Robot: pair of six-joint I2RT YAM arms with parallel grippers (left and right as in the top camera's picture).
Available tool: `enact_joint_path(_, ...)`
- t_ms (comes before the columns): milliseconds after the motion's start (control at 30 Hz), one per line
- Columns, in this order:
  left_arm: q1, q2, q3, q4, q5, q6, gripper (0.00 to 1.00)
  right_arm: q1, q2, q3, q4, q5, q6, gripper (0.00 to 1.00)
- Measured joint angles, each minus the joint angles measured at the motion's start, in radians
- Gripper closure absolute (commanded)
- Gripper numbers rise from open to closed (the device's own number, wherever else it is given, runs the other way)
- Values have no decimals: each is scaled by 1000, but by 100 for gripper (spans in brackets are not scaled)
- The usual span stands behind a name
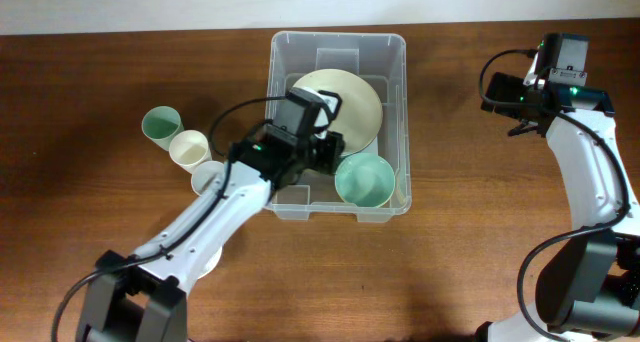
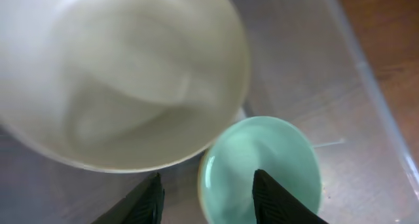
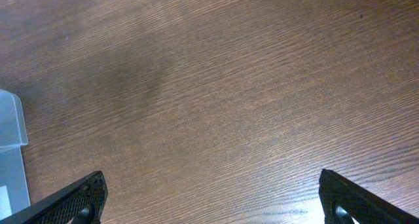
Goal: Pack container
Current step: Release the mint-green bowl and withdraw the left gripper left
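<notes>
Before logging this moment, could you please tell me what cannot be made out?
Container floor: overhead, partly under the left arm.
White cup: overhead, half hidden by that arm.
Cream bowl: left wrist, blurred, cut by the top edge.

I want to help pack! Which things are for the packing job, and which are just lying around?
For the job: container; cream bowl and green bowl inside it; left gripper, open above them. The green cup, cream cup and white cup beside the container probably go in next.

Just around: right gripper, open over the table, holding nothing.
</notes>
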Motion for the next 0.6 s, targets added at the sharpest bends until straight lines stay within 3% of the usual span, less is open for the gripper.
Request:
enact_joint_path(367,312,-180,48,-210,-134,-7,55,0,0,0,0,0,0,1)
enact_joint_path(600,541,-173,50,-429,-169,-83,55,0,0,0,0,0,0,1)
